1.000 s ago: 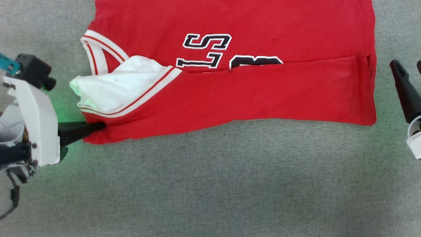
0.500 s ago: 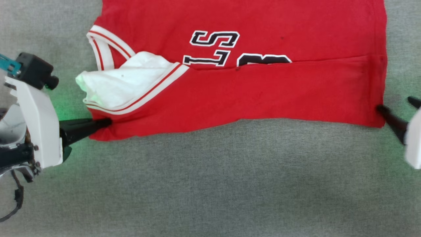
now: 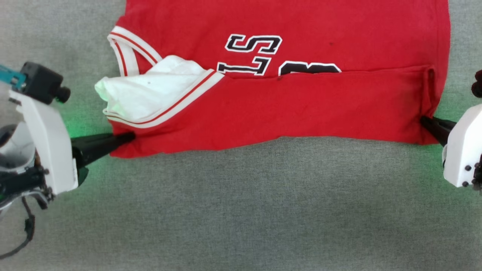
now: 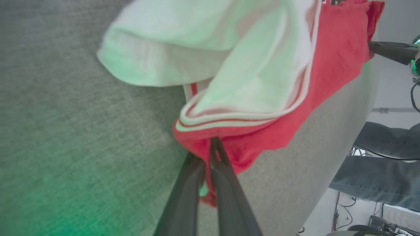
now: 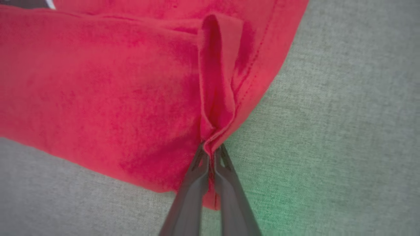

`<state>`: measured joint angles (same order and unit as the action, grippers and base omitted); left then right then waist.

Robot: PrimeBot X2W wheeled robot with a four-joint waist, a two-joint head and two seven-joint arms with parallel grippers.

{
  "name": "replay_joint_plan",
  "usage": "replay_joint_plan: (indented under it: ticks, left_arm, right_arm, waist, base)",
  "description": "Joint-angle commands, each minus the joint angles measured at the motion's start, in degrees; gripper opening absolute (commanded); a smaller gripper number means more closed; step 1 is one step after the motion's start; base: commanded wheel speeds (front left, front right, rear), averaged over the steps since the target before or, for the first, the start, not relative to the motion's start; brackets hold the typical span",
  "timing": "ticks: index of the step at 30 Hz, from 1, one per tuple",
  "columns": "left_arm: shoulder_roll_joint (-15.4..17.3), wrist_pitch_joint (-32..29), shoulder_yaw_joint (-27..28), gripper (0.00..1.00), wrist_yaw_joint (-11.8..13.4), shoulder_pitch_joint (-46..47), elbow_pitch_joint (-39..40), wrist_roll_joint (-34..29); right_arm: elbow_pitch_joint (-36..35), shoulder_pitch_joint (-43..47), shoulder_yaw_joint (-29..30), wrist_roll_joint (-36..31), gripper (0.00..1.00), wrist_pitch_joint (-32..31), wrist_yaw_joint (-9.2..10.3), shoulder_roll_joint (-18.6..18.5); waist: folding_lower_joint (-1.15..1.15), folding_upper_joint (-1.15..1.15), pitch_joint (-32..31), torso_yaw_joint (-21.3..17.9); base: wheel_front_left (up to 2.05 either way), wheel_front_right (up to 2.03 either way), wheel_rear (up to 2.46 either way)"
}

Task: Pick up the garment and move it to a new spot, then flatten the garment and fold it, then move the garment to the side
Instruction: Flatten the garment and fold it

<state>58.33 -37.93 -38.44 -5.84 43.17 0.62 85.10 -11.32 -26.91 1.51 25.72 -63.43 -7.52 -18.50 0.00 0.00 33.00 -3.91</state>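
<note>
right gripper (image 3: pixel 422 119) now on garment (image 3: pixel 301 109) corner

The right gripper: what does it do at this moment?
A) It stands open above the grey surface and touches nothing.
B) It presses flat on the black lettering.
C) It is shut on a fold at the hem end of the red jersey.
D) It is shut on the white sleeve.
C: in the right wrist view, the right gripper is closed on a pinched-up fold of the red jersey at its hem corner.
</note>
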Motion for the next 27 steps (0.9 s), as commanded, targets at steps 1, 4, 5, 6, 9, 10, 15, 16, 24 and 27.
replay_joint_plan:
  ticks: [1,4,5,6,9,10,15,16,24,27]
  left_arm:
    - [0.6,0.5,-0.2,0.00,-0.3,-2.7,0.4,1.1]
    - [2.7,2.3,1.2,0.00,-0.9,-5.2,3.4,3.5]
    - [3.5,3.1,1.8,0.00,-1.1,-6.3,4.5,4.3]
    - [4.6,3.9,2.4,0.00,-1.2,-7.4,5.6,4.9]
    - [7.8,6.3,3.6,0.00,-1.3,-11.0,9.0,6.2]
    - [8.9,7.2,3.9,0.00,-1.3,-12.3,10.1,6.6]
    - [13.9,11.0,4.4,0.00,-1.6,-18.3,16.4,7.2]
    - [14.7,11.8,4.4,0.00,-1.6,-19.3,17.5,6.9]
    - [15.6,18.2,4.5,0.87,-1.6,-23.9,20.6,5.2]
    - [15.0,20.3,5.0,1.00,-1.7,-24.8,20.6,5.7]
  right_arm:
    - [0.3,2.0,0.5,0.3,0.00,-0.3,0.05,0.2]
    - [-1.4,3.7,2.0,0.9,0.00,-0.4,0.05,-0.4]
    - [-2.2,4.4,2.3,1.1,0.00,-0.6,0.05,-0.7]
    - [-2.9,5.1,2.7,1.5,0.00,-0.8,0.05,-1.1]
    - [-5.3,7.6,3.8,2.5,0.00,-1.4,0.05,-2.1]
    - [-6.1,8.5,4.3,2.9,0.00,-1.8,0.05,-2.4]
    - [-10.1,13.6,7.6,5.1,0.00,-5.2,0.05,-3.7]
    - [-11.0,14.4,8.3,5.6,0.00,-5.5,0.05,-3.8]
    - [-14.5,15.6,12.3,6.3,1.00,-0.6,0.05,-1.1]
    - [-15.1,14.5,13.2,7.1,1.00,1.5,0.05,0.2]
  waist:
    - [0.00,0.00,-0.8,0.2]
    - [0.00,0.00,-1.6,0.6]
    - [0.00,0.00,-1.8,0.8]
    - [0.00,0.00,-2.1,1.0]
    - [0.00,0.00,-2.5,1.4]
    - [0.00,0.00,-2.6,1.5]
    - [0.00,0.00,-2.8,2.1]
    - [0.00,0.00,-2.8,2.2]
    - [0.00,0.00,-3.4,2.8]
    - [0.00,0.00,-4.0,3.0]
  base:
    - [0.00,0.00,0.00]
    - [0.00,0.00,0.00]
    - [0.00,0.00,0.00]
    - [0.00,0.00,0.00]
    - [0.00,0.00,0.00]
    - [0.00,0.00,0.00]
    - [0.00,0.00,0.00]
    - [0.00,0.00,0.00]
    - [0.00,0.00,0.00]
    - [0.00,0.00,0.00]
